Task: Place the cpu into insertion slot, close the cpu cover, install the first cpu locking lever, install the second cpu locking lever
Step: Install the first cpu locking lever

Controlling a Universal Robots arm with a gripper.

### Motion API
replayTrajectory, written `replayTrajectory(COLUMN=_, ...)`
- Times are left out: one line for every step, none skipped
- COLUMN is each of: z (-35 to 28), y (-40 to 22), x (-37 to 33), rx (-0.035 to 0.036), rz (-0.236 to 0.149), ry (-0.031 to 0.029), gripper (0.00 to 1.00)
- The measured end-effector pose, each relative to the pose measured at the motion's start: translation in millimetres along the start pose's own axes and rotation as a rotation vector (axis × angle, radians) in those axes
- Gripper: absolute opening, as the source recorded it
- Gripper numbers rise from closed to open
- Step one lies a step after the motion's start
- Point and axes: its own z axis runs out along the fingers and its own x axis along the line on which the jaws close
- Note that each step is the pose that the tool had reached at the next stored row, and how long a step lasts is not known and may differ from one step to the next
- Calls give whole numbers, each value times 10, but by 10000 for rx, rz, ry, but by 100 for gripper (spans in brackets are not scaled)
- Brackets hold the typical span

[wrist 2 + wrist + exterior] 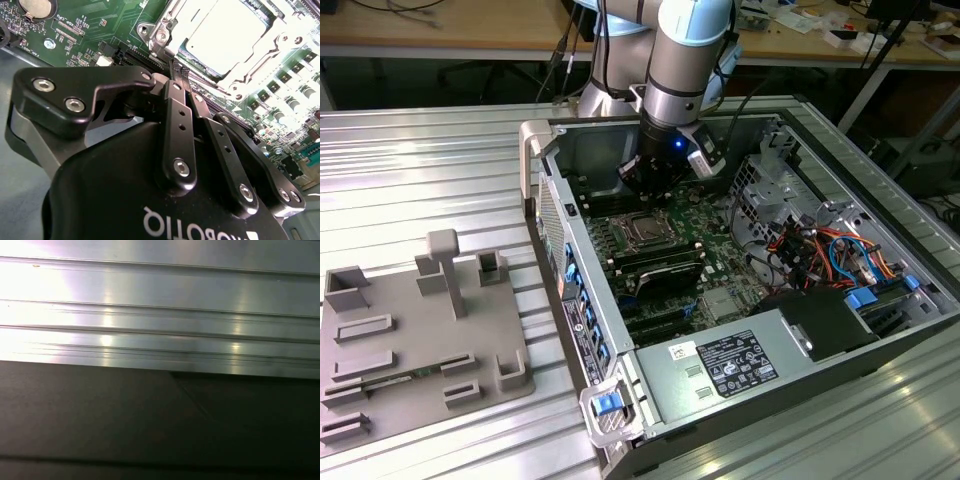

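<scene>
Inside the open PC case, laid flat on a ribbed alu table: arm comes down from the far side. The gripper is low over the green mainboard, at the far edge of the insertion slot. The cpu sits in the slot, silver top up; in second wrist view the cpu glares white. The cpu cover lies flat round the chip, whose top shows thru its window. In that view the gripper has its tips drawn together right at the cover's edge; can't tell if smth thin is pinched betw. them. Its black body blocks most of the near board there. Around it: coin cell well off to one side, row of capacitors past the socket. Ext. view: black memory slots just on the camera side of the slot. Grey PSU box w/ white label at near end. Orange/blue cables at exterior view's right. Grey fixture plate on table at exterior view's left, well apart from case. First wrist view: ribbed bright metal above a dark flat surface; can't tell what either is.
</scene>
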Motion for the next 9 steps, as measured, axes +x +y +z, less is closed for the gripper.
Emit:
replayTrajectory(z=0, y=0, x=0, rx=0, rz=0, ry=0, gripper=11)
replayTrajectory(z=0, y=0, x=0, rx=0, rz=0, ry=0, gripper=11)
replayTrajectory(z=0, y=0, x=0, rx=0, rz=0, ry=0, gripper=11)
replayTrajectory(z=0, y=0, x=0, rx=0, rz=0, ry=0, gripper=11)
replayTrajectory(z=0, y=0, x=0, rx=0, rz=0, ry=0, gripper=11)
replayTrajectory(z=1, y=0, x=0, rx=0, rz=0, ry=0, gripper=11)
replayTrajectory(z=1, y=0, x=0, rx=0, rz=0, ry=0, gripper=11)
replayTrajectory(z=1, y=0, x=0, rx=0, rz=0, ry=0, gripper=11)
replayTrajectory(z=1, y=0, x=0, rx=0, rz=0, ry=0, gripper=11)
